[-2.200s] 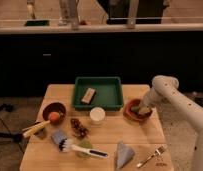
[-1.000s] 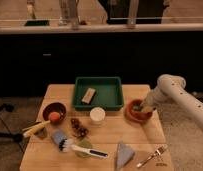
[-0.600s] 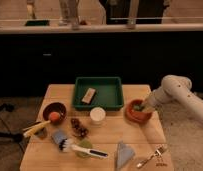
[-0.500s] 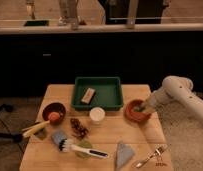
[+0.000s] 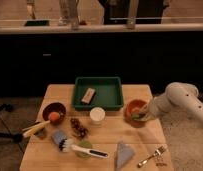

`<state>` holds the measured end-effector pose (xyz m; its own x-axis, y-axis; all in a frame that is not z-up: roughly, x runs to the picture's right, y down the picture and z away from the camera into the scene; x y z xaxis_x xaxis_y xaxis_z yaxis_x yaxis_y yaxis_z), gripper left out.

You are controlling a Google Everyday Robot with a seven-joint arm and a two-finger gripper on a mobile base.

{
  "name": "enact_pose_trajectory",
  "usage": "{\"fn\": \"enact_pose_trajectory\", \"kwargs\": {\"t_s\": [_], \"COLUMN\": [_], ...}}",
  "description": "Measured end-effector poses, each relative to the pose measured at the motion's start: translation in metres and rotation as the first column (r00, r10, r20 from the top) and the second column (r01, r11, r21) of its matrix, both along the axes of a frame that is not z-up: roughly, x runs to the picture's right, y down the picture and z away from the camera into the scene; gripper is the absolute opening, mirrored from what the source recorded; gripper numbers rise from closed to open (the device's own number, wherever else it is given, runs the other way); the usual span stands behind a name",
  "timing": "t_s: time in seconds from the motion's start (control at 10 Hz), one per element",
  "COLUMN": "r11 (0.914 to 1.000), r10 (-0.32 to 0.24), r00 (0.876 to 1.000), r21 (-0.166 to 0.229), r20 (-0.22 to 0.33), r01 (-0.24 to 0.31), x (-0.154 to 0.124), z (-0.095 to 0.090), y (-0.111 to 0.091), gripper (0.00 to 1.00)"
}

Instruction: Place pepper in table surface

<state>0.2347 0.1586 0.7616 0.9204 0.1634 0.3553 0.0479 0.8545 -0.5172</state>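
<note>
Claw (image 5: 143, 115) shut above round orange bowl (image 5: 132, 105)

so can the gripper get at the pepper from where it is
probably yes: the gripper is raised above the orange bowl, right at the pepper, fingers shut, nothing visible in between

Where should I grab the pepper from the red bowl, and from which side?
Pinch the pepper across its thin middle, coming from above: the red bowl has a rim that blocks the sides. The gripper is shut above the bowl at the pepper, reaching in from the right.
</note>
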Motion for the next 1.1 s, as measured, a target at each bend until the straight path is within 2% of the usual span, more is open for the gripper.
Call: {"fn": "enact_pose_trajectory", "kwargs": {"t_s": [0.2,0.4,0.6,0.9,1.1], "r11": [0.9991,0.9966,0.9942,0.9920,0.9929], "r10": [-0.041,-0.073,-0.085,-0.079,-0.059], "r00": [0.997,0.988,0.971,0.943,0.930], "r21": [-0.007,-0.026,-0.045,-0.068,-0.075], "r20": [0.062,0.138,0.224,0.324,0.363], "r01": [0.041,0.078,0.097,0.107,0.092], "x": [-0.020,-0.046,-0.061,-0.078,-0.081], "z": [-0.014,-0.016,-0.018,-0.013,-0.005], "y": [0.020,0.029,0.039,0.044,0.048], "gripper": [0.00,0.00,0.00,0.00,0.00]}}
